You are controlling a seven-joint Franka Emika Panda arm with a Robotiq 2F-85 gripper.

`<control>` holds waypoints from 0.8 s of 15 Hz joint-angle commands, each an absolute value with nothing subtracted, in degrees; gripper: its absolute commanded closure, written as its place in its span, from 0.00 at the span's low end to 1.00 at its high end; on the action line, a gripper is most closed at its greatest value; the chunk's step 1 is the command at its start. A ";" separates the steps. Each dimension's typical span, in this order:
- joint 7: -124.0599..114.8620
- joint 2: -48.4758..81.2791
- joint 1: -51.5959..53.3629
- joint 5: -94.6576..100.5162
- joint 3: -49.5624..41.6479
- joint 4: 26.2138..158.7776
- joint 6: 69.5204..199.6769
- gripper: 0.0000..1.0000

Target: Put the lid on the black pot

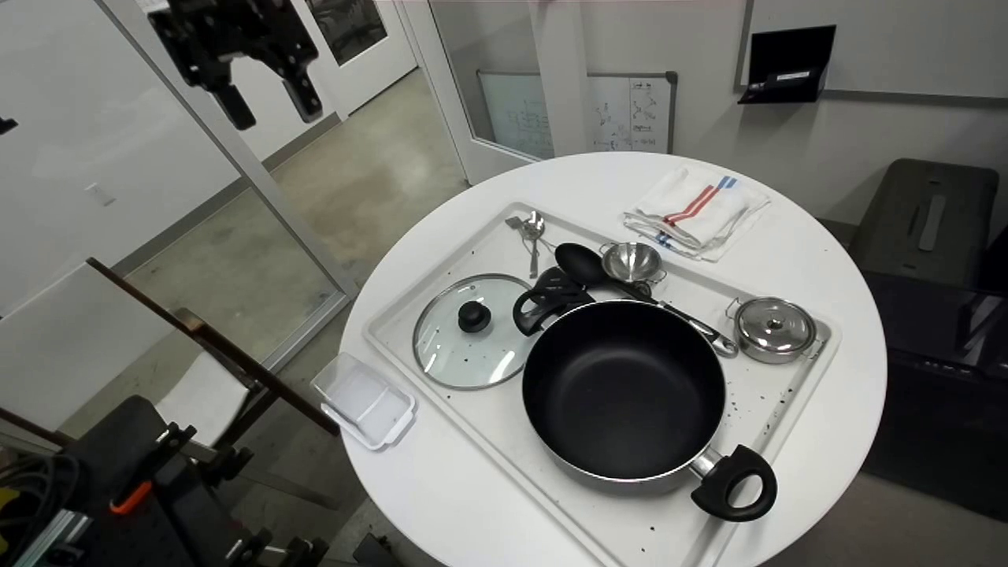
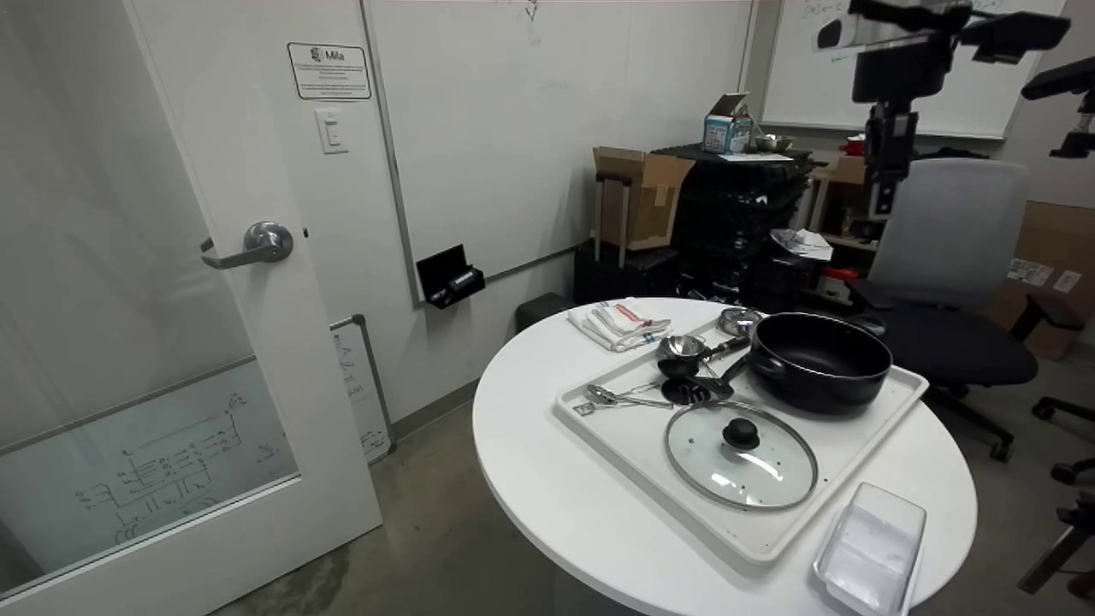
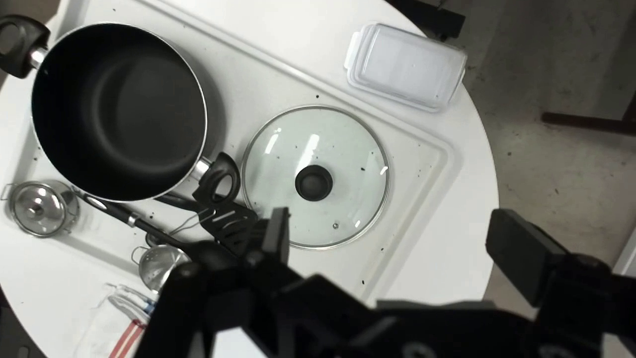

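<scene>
The clear glass lid (image 1: 492, 350) lies flat on the white tray (image 1: 504, 425), knob up, beside the black pot (image 1: 622, 386). The lid (image 2: 727, 466) and the uncovered pot (image 2: 821, 376) also show in an exterior view. In the wrist view the lid (image 3: 318, 141) is near the middle, its dark knob (image 3: 314, 183) facing the camera, and the pot (image 3: 124, 109) is at upper left, one handle close to the lid's rim. My gripper (image 1: 270, 106) is open and empty, high above the table; its spread fingers (image 3: 392, 231) show at the bottom of the wrist view.
Black utensils (image 1: 579, 268), a small colander (image 1: 632, 261), a small silver pot (image 1: 776, 327) and spoons (image 1: 534, 232) lie on the tray around the pot. A folded towel (image 1: 697, 209) and a clear plastic container (image 1: 370, 402) are on the round white table (image 1: 441, 480).
</scene>
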State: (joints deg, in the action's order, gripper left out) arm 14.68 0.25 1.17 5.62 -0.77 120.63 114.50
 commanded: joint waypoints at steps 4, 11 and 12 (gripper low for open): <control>13.74 14.00 0.58 3.90 0.14 115.20 123.15 0.00; 11.43 27.06 0.05 5.90 -0.37 108.70 125.73 0.00; 11.36 28.53 -0.17 5.68 -0.36 107.67 125.56 0.00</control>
